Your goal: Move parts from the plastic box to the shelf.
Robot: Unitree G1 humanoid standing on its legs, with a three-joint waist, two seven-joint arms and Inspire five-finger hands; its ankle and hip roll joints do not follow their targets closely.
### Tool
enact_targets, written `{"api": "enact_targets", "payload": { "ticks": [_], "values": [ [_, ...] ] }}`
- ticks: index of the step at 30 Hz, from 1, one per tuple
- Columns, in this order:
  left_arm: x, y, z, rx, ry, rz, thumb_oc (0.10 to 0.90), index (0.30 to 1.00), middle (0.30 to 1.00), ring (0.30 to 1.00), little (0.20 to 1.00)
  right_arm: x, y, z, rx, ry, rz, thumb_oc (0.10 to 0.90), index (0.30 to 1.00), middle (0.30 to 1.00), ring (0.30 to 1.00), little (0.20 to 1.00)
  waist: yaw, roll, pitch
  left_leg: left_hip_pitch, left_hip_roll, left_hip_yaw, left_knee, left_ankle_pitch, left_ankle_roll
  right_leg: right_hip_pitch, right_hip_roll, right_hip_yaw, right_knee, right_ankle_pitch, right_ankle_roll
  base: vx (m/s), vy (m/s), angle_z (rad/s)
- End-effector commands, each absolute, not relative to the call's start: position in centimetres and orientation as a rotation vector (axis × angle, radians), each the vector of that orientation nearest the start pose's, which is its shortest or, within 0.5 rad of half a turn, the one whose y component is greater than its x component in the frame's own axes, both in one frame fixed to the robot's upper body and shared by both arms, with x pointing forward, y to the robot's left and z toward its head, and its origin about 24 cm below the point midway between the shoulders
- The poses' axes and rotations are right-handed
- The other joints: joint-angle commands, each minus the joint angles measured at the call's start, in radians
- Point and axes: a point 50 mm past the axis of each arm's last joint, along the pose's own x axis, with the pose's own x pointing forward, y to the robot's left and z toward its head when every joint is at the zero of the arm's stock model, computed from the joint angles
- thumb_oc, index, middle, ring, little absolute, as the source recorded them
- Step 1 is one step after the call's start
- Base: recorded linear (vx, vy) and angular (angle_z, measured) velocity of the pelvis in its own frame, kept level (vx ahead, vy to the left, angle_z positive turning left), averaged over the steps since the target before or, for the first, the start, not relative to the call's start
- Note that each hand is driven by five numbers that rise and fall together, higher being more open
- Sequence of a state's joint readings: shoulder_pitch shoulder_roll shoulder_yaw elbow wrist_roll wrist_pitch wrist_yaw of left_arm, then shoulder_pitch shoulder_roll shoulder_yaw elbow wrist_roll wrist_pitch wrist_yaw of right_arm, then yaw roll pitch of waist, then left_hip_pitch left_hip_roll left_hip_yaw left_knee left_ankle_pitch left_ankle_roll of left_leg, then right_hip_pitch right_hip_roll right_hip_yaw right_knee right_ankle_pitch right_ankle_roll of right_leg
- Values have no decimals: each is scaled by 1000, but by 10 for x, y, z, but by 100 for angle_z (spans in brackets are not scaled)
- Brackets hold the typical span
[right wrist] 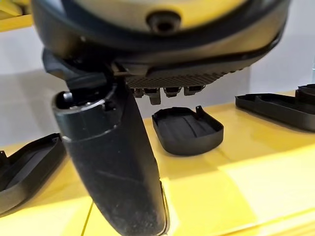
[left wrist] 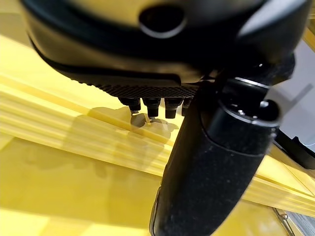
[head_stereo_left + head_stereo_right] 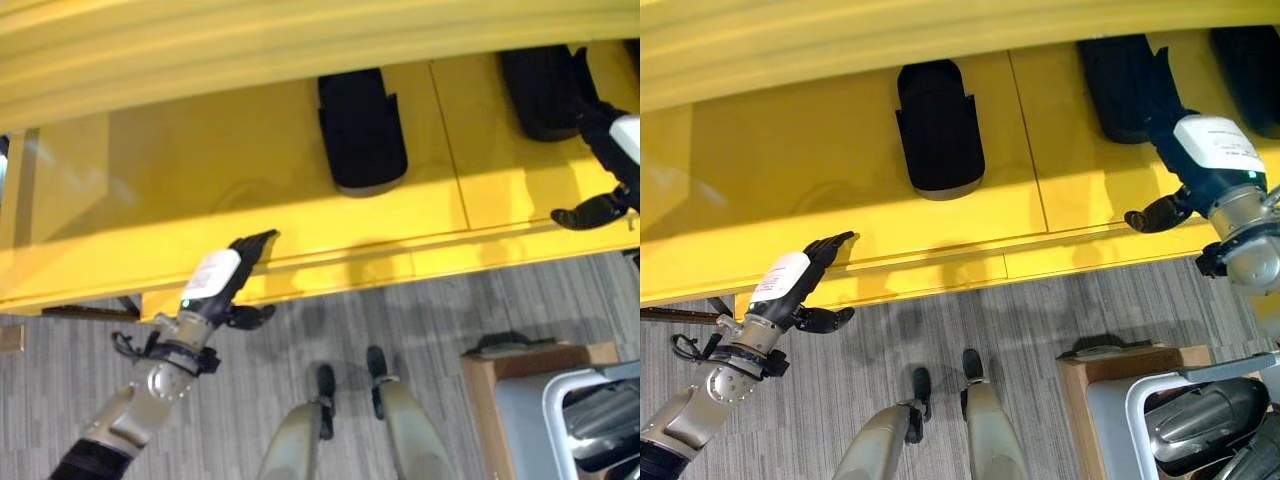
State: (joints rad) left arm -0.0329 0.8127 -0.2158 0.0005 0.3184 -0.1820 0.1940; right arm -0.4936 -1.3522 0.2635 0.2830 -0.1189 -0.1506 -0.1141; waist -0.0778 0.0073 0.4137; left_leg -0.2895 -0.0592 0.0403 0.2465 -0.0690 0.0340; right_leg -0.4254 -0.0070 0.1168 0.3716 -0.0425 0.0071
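Black moulded parts lie on the yellow shelf (image 3: 200, 190): one in the middle (image 3: 938, 125), one to its right (image 3: 1125, 85) and one at the far right (image 3: 1250, 60). My right hand (image 3: 1210, 150) hovers over the shelf beside the right-hand part, fingers straight, thumb out, holding nothing. In the right wrist view a part (image 1: 187, 130) lies just past the fingertips, apart from them. My left hand (image 3: 790, 280) is open at the shelf's front edge, its fingers (image 2: 152, 103) reaching over the lip. The plastic box (image 3: 1130, 410) at the lower right holds more dark parts (image 3: 1200, 420).
The box rests on a wooden stand (image 3: 1080, 370) on the grey floor. An upper yellow shelf board (image 3: 300, 40) overhangs the back of the lower one. Bare yellow surface lies left of the middle part.
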Motion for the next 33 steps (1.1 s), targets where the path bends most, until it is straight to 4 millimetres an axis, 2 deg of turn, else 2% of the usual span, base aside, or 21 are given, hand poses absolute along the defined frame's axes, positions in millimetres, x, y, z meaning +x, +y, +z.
{"api": "enact_targets", "payload": {
  "ticks": [1,18,33],
  "values": [
    [248,234,96,1051,-286,-142,900,1000,1000,1000,1000,275,-336,333,-1593,-461,-365,900,1000,1000,1000,1000,10,-12,-75,-10,93,-53,-30,65,-95,-16,-19,-19,51,-49,16,28,-17,10],
    [246,230,86,1019,-261,-137,900,1000,1000,1000,1000,264,-350,346,-1651,-451,-465,900,1000,1000,1000,1000,-1,11,-106,68,111,-104,-224,182,-113,-19,-28,-86,92,-118,-16,37,-35,16],
    [245,228,78,996,-240,-138,900,1000,1000,1000,1000,256,-364,345,-1645,-413,-516,900,1000,1000,1000,1000,-7,23,-116,91,137,-134,-299,250,-129,-27,-19,-116,153,-169,-41,8,-45,7]
  ]
}}
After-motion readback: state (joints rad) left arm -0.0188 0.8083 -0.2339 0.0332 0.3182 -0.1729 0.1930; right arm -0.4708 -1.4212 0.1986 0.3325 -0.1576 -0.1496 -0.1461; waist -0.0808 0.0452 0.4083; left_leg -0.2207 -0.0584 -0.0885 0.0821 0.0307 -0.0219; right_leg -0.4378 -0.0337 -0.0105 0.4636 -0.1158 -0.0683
